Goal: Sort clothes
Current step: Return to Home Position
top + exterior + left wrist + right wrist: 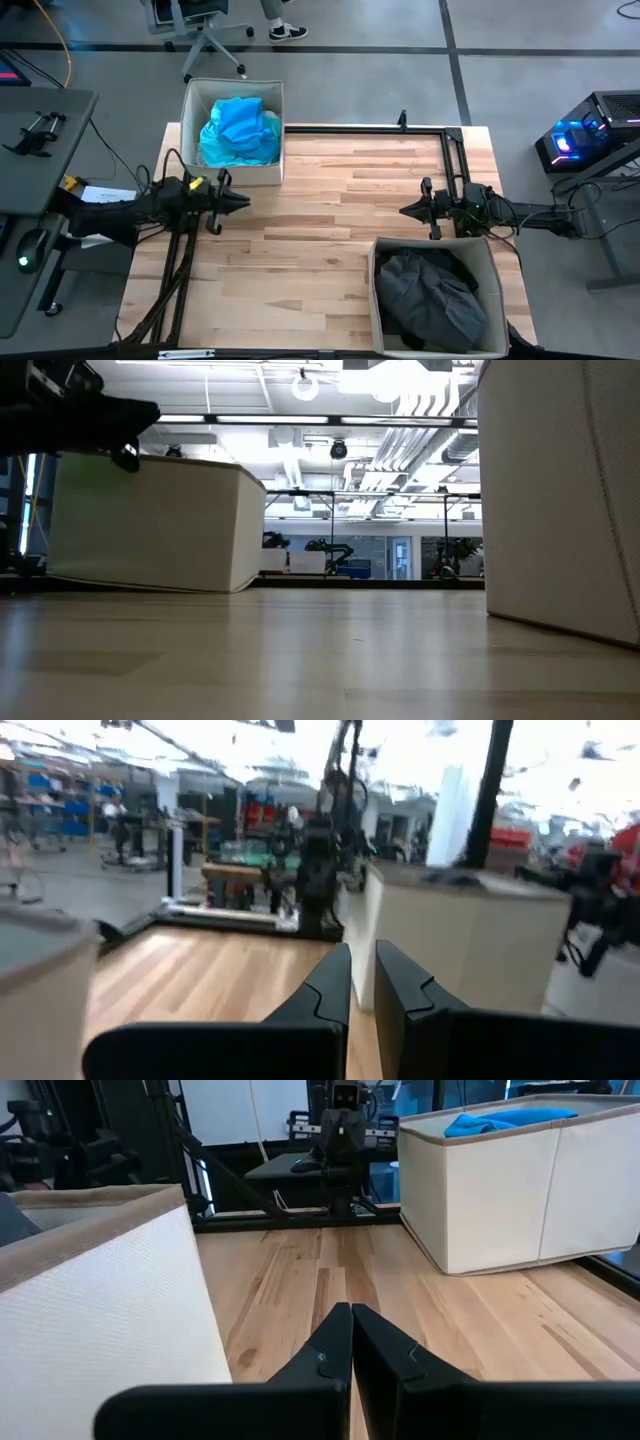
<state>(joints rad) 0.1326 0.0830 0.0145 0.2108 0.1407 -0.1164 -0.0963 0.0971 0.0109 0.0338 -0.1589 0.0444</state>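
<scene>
Turquoise and pale blue clothes (238, 130) lie heaped in the beige bin (232, 175) at the table's far left; they also show in the right wrist view (510, 1120). Dark grey and black clothes (428, 295) fill the beige bin (378, 300) at the near right. My left gripper (243, 201) hovers empty just near-side of the far-left bin, its fingers almost shut (362, 982). My right gripper (405, 211) is shut and empty above the table, just beyond the near-right bin (352, 1330).
Bare wooden tabletop (320, 240) lies between the two bins. A black frame rail (360, 128) runs along the far edge and down the right side. An office chair (200, 30) and a person's shoe stand beyond the table.
</scene>
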